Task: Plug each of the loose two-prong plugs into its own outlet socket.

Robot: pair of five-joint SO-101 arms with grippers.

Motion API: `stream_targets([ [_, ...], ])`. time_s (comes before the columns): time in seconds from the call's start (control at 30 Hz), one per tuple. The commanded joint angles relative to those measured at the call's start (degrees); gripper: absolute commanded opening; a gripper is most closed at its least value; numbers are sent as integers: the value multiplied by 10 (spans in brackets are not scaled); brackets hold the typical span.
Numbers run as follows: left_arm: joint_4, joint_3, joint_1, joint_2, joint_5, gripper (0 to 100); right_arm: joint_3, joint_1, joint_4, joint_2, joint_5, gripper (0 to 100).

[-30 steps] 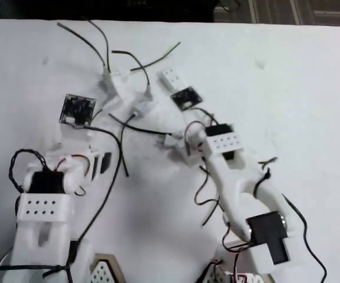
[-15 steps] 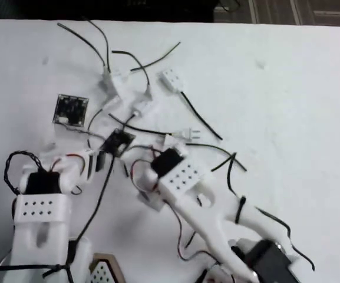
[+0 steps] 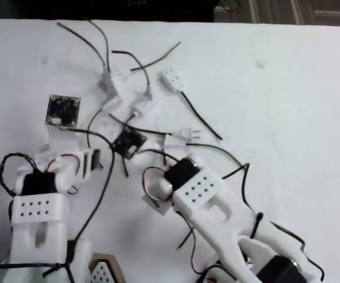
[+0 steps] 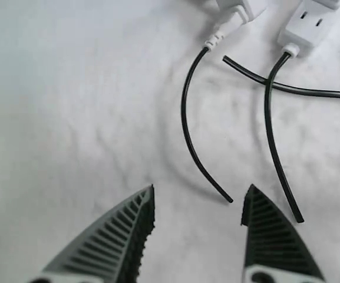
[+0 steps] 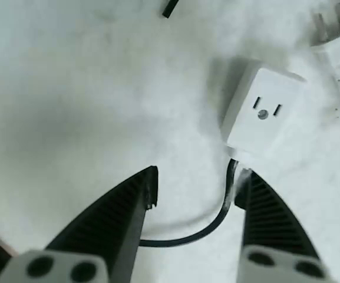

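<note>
Right arm (image 3: 217, 206): swung across the table (image 3: 287, 88) toward the left arm (image 3: 37, 206) since a second ago; now at the near middle.
Left arm: shifted a little away from the middle; farther from the outlet socket (image 5: 264, 109) than the right arm.
Right gripper (image 5: 197, 183): spread wide, holding nothing, low over the table.
Left gripper (image 4: 200, 197): spread wide too, holding nothing; two loose cords (image 4: 184, 118) just ahead.
Outlet socket: flat on the table just past the right gripper's tips, toward one jaw's side, slots facing up; socket cord (image 5: 187, 239) curls back between the jaws.
Plug (image 5: 337, 56): just beside the outlet socket on its far side; prongs point away from the gripper. Likely first to grab.
</note>
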Motion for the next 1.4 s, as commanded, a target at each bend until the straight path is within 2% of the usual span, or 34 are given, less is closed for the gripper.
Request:
stream_targets([
  [0.0, -10, -5, -29, -12, 5, 244, -1, 10, -48, 28, -3, 214],
  [0.17, -10, -4, -29, -12, 5, 244, -4, 24, -110, 105, -3, 204],
  [0.47, -10, -3, -29, -12, 5, 244, -81, 130, -127, 247, 40, 199],
  [0.67, -10, -3, -29, -12, 4, 244, -124, 154, -127, 282, 41, 53],
  [0.77, -10, -3, -29, -12, 4, 244, -131, 169, -127, 280, 41, 18],
  [0.87, -10, -3, -29, -12, 4, 244, -126, 164, -116, 259, 41, 20],
  [1.0, -10, -3, -31, -12, 4, 244, -121, 108, -58, 197, 27, 20],
  [1.17, -10, -3, -31, -12, 4, 244, -121, 29, -38, 173, -73, 29],
  [1.27, -9, -3, -31, -12, 4, 244, -125, 23, -38, 196, -109, 124],
  [1.37, -9, -3, -31, -12, 4, 244, -132, 24, -40, 226, -113, 231],
])
